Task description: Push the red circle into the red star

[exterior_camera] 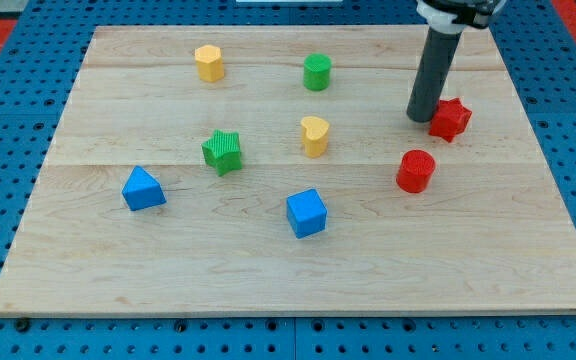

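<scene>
The red circle point(416, 171) stands on the wooden board at the view's right, below centre height. The red star point(450, 119) lies up and to the right of it, a short gap apart. My tip point(421, 118) rests on the board just left of the red star, touching or almost touching it, and above the red circle. The dark rod rises from there to the view's top edge.
Other blocks on the wooden board point(298, 280): a yellow hexagon point(209, 63), a green circle point(316, 72), a yellow heart point(314, 135), a green star point(223, 151), a blue triangle-like block point(143, 189), a blue cube point(306, 212). The board's right edge is near the red star.
</scene>
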Action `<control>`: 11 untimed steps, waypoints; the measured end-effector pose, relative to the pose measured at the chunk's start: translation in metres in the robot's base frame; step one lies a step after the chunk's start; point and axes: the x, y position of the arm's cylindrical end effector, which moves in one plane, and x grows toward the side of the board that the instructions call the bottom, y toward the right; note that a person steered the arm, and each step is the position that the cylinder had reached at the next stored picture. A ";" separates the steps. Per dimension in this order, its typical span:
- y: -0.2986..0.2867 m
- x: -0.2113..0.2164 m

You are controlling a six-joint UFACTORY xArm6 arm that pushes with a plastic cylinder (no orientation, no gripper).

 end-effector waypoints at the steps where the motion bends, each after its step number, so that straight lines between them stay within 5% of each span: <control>1: -0.063 0.021; 3: -0.016 0.099; 5: 0.059 0.082; 7: 0.105 0.114; 8: 0.112 0.076; 10: 0.068 0.042; 11: 0.006 0.057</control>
